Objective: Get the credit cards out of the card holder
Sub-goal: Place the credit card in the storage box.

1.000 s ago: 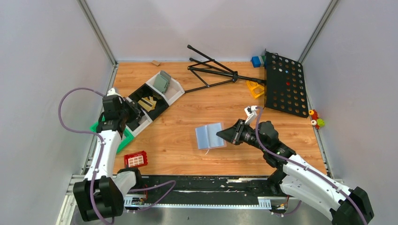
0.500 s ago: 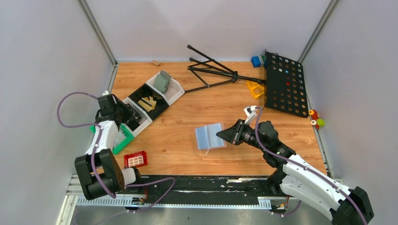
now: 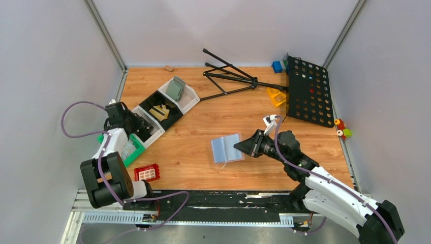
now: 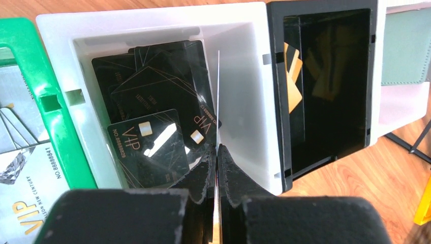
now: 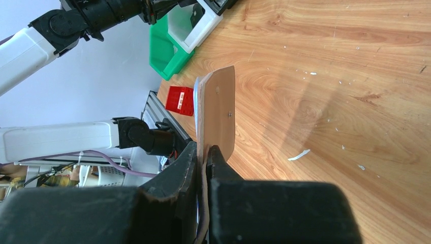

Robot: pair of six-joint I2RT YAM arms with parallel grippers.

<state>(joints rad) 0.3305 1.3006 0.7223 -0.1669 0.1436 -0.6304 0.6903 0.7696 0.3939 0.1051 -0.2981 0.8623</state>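
Note:
My left gripper [image 4: 217, 150] is shut on one of the credit cards [image 4: 218, 96], which shows edge-on as a thin line standing over a white bin [image 4: 244, 91]. Several black credit cards [image 4: 152, 101] lie piled in that bin. In the top view the left gripper [image 3: 141, 128] sits over the row of bins at the left. The card holder [image 3: 227, 148], light blue and spread open, hangs just above the table's middle. My right gripper [image 3: 240, 146] is shut on its right edge. The right wrist view shows the holder's tan outer face [image 5: 219, 112] clamped in the right gripper [image 5: 206, 150].
A green bin [image 4: 20, 152] with silver VIP cards adjoins the white bin, and a black bin [image 4: 325, 76] with gold cards is on its other side. A grey-green holder [image 3: 176, 90] lies in the far white bin. Also present: red block [image 3: 147, 173], black tripod [image 3: 228, 76], perforated panel [image 3: 308, 91].
The left arm has moved forward, its elbow coming toward the bins and its wrist shifting slightly left over the bins. The right arm and the card holder have stayed put.

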